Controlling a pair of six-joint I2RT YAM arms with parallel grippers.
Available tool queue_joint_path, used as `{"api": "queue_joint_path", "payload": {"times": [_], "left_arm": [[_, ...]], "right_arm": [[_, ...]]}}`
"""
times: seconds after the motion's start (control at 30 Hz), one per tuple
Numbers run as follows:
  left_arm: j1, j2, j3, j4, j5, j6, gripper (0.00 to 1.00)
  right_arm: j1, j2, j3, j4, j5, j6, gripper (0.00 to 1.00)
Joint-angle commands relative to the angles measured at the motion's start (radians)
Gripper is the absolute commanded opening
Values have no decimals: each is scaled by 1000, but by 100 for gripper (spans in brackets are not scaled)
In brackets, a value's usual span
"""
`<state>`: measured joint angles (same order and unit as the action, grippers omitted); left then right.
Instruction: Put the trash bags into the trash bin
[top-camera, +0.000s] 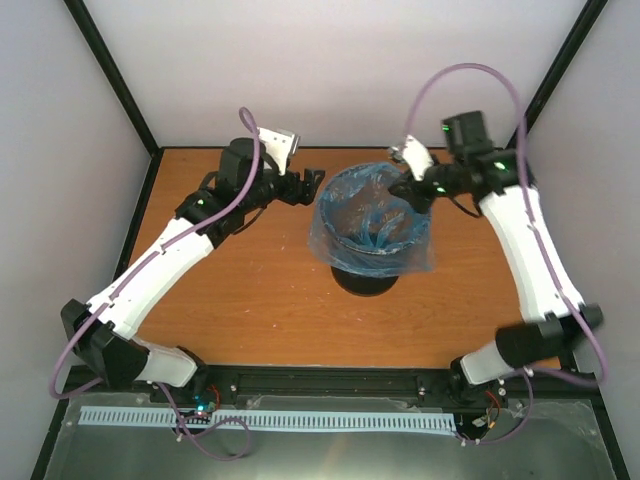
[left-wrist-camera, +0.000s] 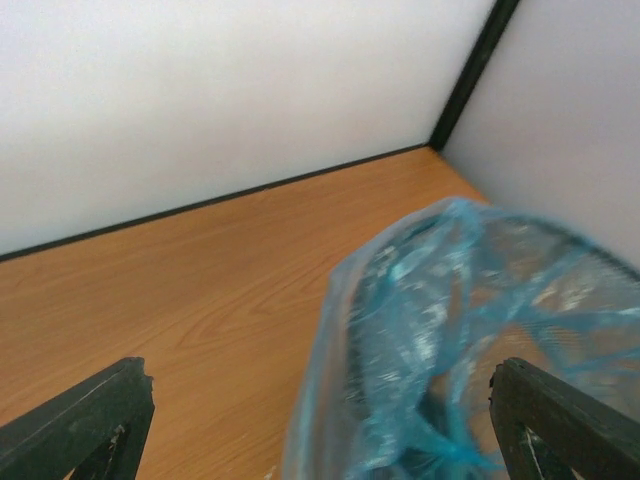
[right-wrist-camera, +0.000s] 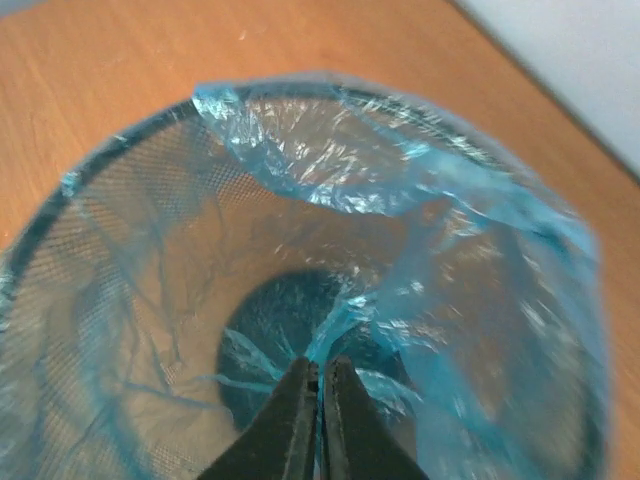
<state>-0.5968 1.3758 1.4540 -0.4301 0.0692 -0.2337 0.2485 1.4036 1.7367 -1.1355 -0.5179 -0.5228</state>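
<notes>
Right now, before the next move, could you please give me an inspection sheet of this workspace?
Surface: wooden table, orange-brown.
Job's things: trash bin upright mid-table; trash bag lines it, with film folded out over the rim.
Clutter: nothing seen.
Grippers: left gripper open, beside the bin; right gripper over the bin's mouth, shut on a fold of the bag.
Cables: purple cables loop along both arms, clear of the bin.
Surroundings: white walls, black frame posts.
</notes>
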Motion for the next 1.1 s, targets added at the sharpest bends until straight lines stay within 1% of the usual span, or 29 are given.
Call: {"api": "queue_joint_path", "payload": {"times": [0.0,0.07,0.13,0.2,0.33,0.43,0.53,0.7,0.87,1.07], "left_arm": [[1,22,-33,18,-168,79,93],[12,28,-36,23,-182,68,92],[28,15,-65,45,-116,50,92],[38,-1,-94,63,-93,43,92],[42,-33,-112,68,-125,42,93],[47,-56,-131,84,-113,39,93],[64,-62,-134,85,-83,28,93],[121,-68,-147,93,-17,-5,93],[128,-75,-154,97,-9,-10,93],[128,-73,-156,100,1,-15,93]], "right_arm": [[103,225,154,-310,91,-67,3],[139,280,155,-324,145,-57,3],[156,314,125,-310,191,-48,3],[169,340,81,-300,230,-48,3],[209,357,-51,-230,325,-39,3],[241,379,-124,-181,363,-23,3],[265,415,-157,-152,384,-9,3],[286,443,-173,-132,402,7,3],[287,368,-135,-146,382,12,3],[287,318,-111,-174,382,14,3]]}}
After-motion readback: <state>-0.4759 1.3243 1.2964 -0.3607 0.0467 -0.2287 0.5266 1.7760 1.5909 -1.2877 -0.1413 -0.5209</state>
